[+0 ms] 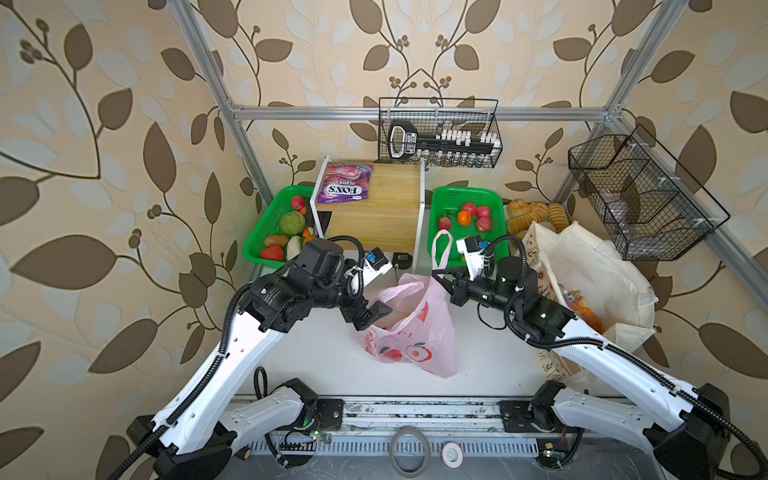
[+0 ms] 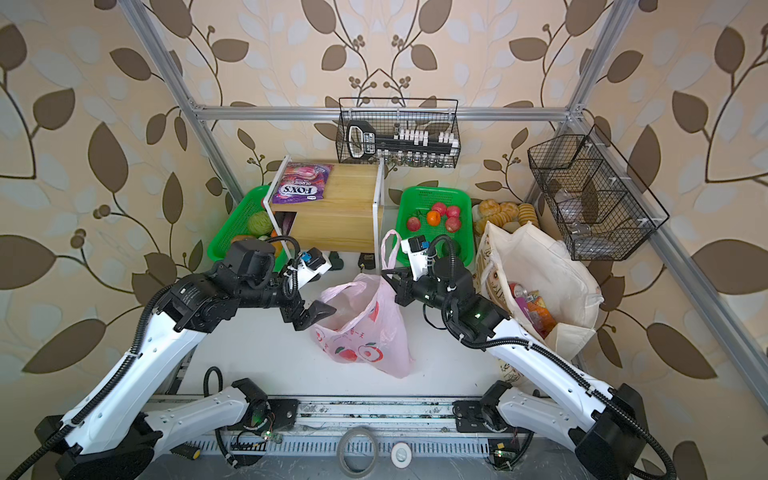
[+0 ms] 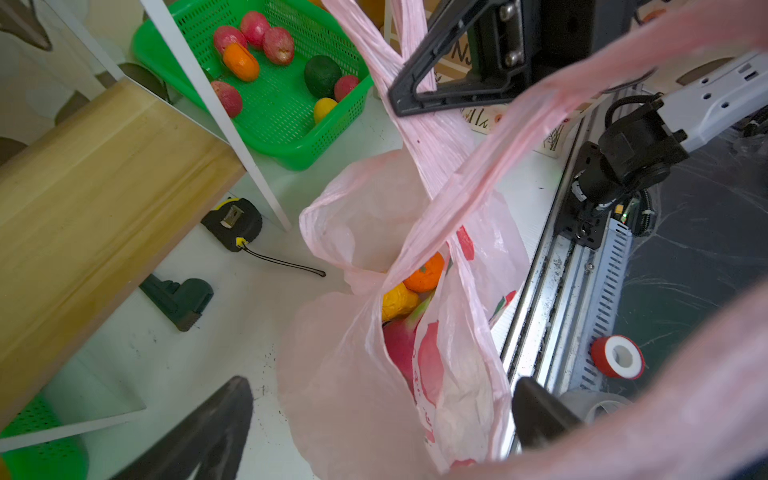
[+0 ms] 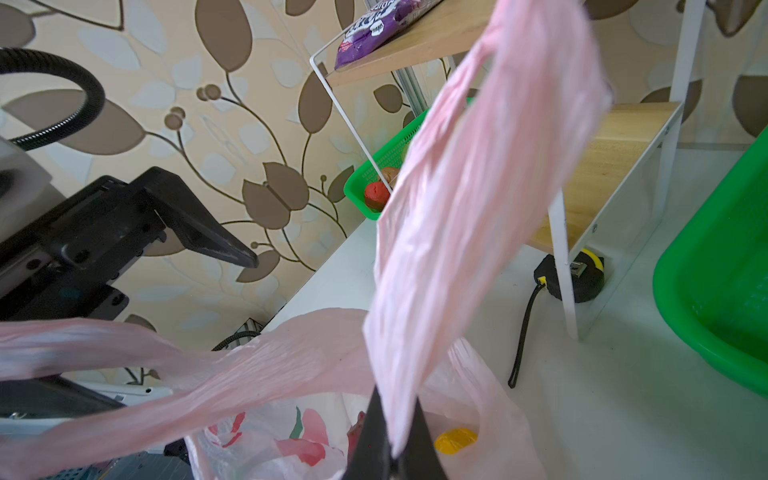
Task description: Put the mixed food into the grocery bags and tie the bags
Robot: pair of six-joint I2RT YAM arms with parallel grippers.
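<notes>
The pink plastic grocery bag [image 1: 415, 332] stands mid-table. Through its mouth the left wrist view shows an orange [image 3: 424, 272], a yellow pear-like fruit [image 3: 397, 301] and the pink dragon fruit [image 3: 399, 345]. My right gripper [image 1: 440, 276] [image 4: 397, 399] is shut on one bag handle [image 1: 441, 249], which stands upright. My left gripper [image 1: 376, 318] [image 3: 380, 388] hangs open at the bag's left rim, with the other handle [image 3: 519, 137] looping close past it. The cream tote [image 1: 590, 266] at the right holds the cola can [image 2: 517, 289], the magenta packet [image 2: 524, 309] and the orange packet [image 2: 544, 316].
A wooden shelf [image 1: 374, 208] carries a purple FOX'S packet [image 1: 347, 183], with green baskets [image 1: 274, 224] [image 1: 469, 195] on either side. A tape measure [image 3: 232, 224] lies under the shelf. Bread rolls [image 1: 536, 212] sit behind the tote. Black wire baskets [image 1: 440, 133] [image 1: 640, 195] hang on the frame.
</notes>
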